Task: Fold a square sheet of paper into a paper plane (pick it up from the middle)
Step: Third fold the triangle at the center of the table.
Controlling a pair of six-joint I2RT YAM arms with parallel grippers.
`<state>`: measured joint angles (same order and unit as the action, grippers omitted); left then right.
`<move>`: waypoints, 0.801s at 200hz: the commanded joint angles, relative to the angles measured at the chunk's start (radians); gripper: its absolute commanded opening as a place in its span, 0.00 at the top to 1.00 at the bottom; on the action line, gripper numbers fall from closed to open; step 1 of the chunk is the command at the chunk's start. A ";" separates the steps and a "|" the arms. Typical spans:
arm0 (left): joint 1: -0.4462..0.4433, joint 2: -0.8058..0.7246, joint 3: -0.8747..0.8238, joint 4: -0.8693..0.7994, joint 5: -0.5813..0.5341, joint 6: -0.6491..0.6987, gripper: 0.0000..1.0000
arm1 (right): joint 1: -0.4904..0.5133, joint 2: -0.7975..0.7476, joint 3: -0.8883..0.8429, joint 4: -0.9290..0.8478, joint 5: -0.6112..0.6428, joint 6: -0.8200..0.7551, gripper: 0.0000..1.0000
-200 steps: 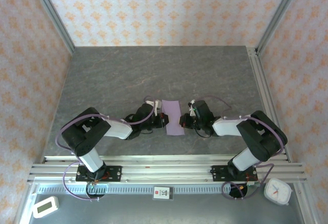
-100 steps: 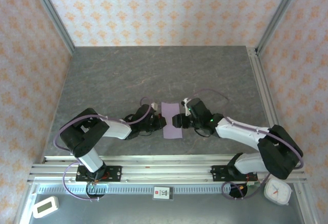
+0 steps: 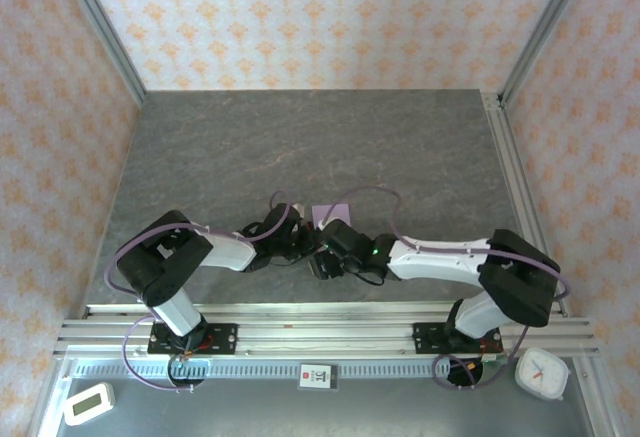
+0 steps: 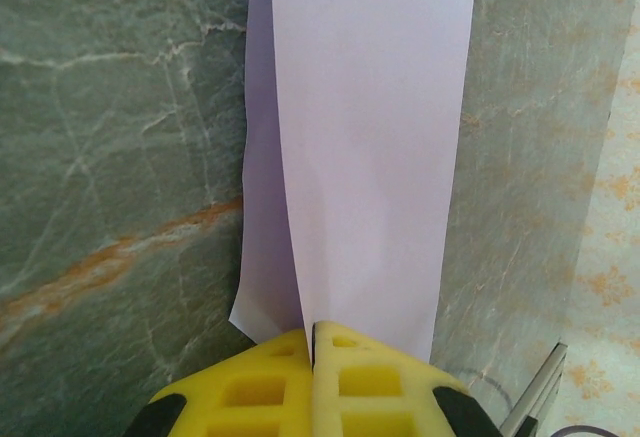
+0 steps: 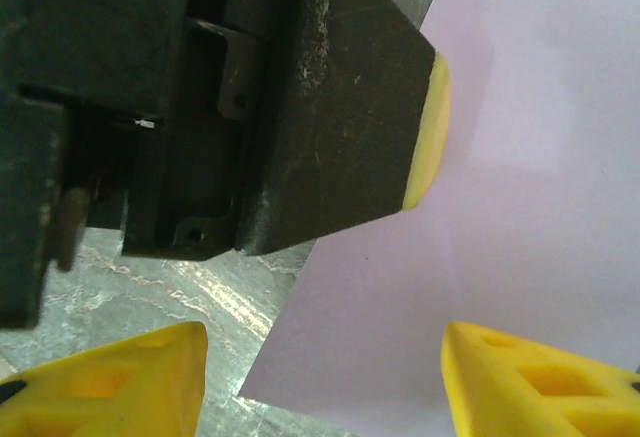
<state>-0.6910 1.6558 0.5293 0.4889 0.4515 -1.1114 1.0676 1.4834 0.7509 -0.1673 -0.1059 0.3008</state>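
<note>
The square sheet of paper (image 4: 370, 137) is pale lilac and folded lengthwise into a strip with one raised crease, lying on the grey table. My left gripper (image 4: 312, 342) is shut on the strip's left long edge, its yellow fingertips pressed together over the crease. From above, my left gripper (image 3: 306, 241) meets my right gripper (image 3: 326, 257), which covers most of the sheet (image 3: 331, 215). In the right wrist view my right gripper (image 5: 325, 382) stands open just above the paper (image 5: 500, 257), one yellow finger on each side, facing the left gripper's black body (image 5: 280, 107). A pointed paper plane is yet to be folded.
Grey marbled table (image 3: 300, 147) inside patterned walls, with metal rails (image 3: 320, 332) along the near edge. A white timer (image 3: 88, 403) and a small clock (image 3: 541, 373) lie beyond the rail at the front corners.
My right arm has swung left and stretched low across the table, so its gripper now hangs over the paper's near part. The left gripper has kept its hold and barely moved.
</note>
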 commanded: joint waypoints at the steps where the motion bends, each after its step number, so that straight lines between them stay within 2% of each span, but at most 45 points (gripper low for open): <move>1: 0.013 0.009 0.015 -0.005 0.024 -0.023 1.00 | 0.021 0.036 0.037 -0.041 0.081 -0.016 0.38; 33: 0.019 0.006 0.015 -0.009 0.030 -0.019 1.00 | 0.035 0.078 0.054 -0.047 0.100 -0.020 0.39; 55: 0.023 0.007 0.012 -0.008 0.032 -0.017 1.00 | 0.037 0.085 0.052 -0.050 0.104 -0.016 0.45; 101: 0.028 0.010 0.010 -0.006 0.034 -0.009 1.00 | 0.037 0.049 0.041 -0.060 0.115 -0.008 0.67; 146: 0.029 0.011 0.018 -0.008 0.029 0.003 1.00 | 0.035 0.027 0.050 -0.070 0.118 -0.013 1.00; 160: 0.031 0.007 0.028 -0.025 0.029 0.019 1.00 | 0.031 0.028 0.053 -0.073 0.112 -0.025 1.00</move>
<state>-0.6727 1.6558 0.5293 0.4889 0.4690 -1.1244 1.0988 1.5391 0.7841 -0.2127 -0.0216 0.2871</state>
